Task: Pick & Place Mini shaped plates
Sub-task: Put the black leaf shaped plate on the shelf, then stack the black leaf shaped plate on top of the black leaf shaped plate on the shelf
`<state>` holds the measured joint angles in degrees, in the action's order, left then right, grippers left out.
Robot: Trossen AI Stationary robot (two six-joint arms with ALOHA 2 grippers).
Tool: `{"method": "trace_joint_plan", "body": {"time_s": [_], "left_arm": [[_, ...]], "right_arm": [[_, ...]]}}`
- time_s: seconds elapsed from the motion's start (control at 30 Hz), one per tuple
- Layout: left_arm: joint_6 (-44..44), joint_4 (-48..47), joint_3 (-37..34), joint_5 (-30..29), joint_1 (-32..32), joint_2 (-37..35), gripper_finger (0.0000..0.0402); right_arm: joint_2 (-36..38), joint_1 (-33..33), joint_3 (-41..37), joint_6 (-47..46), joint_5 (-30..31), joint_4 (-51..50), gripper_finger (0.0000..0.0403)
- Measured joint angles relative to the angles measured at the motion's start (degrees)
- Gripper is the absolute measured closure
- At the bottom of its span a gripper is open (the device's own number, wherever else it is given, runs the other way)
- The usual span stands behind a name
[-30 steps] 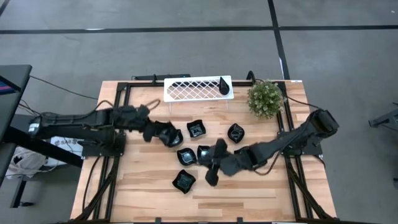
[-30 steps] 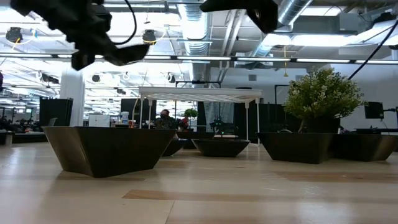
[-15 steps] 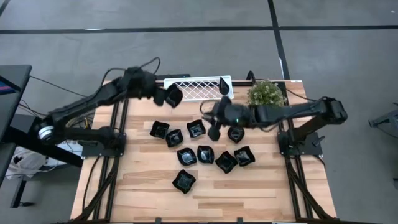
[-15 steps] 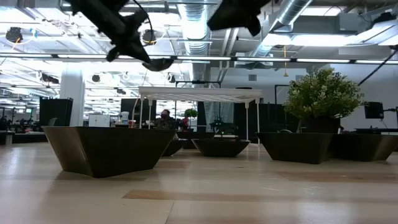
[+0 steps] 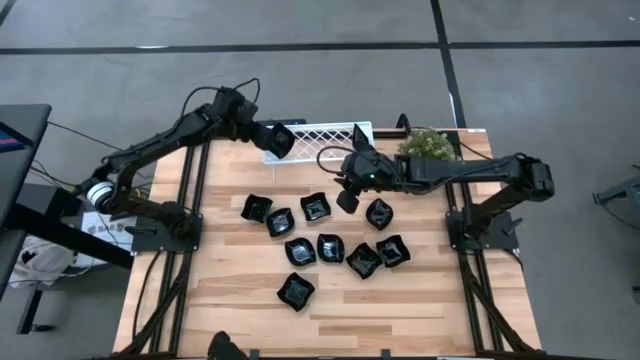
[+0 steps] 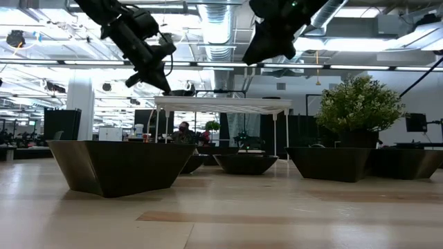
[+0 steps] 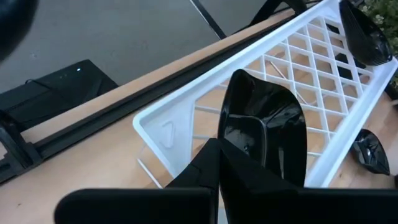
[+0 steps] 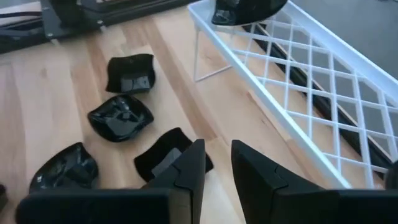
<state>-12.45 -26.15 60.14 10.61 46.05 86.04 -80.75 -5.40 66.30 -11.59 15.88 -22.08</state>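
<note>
Left end effector (image 5: 272, 140) pinched a squarish plate (image 7: 264, 134) by its rim above the white tray's (image 5: 320, 145) left end: might slip. Right end effector (image 5: 347, 199), narrow, apparently empty.

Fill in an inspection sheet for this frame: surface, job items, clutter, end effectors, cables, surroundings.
Surface: wooden table, dark frame rails along its sides.
Job's things: nine loose black plates clustered mid-table; one teardrop plate on the white lattice tray; one more, the squarish held plate.
Clutter: green plant beside the tray; nothing else seen.
End effectors: left end effector shut on the held plate above the tray's end; right end effector up in the air between tray and cluster, load unclear.
Cables: black cables looped along the left arm.
Surroundings: grey floor with dark lines.
</note>
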Motion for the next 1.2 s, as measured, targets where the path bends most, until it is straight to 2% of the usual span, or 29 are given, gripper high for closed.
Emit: {"method": "trace_joint_plan", "body": {"time_s": [0.77,1.1,1.2], "left_arm": [[0.0,-0.9,0.0,0.2,0.0,-0.6,0.0385],[-1.1,-0.9,0.0,0.2,0.0,-0.6,0.0323],[1.0,-1.5,0.0,0.1,0.0,-0.9,0.0311]], "right_arm": [[0.0,0.1,0.0,0.1,-0.9,-0.2,0.0329],[0.0,0.4,0.0,-0.4,-0.9,-0.2,0.0329],[0.0,1.1,0.0,-0.6,-0.2,-0.2,0.0329]]}}
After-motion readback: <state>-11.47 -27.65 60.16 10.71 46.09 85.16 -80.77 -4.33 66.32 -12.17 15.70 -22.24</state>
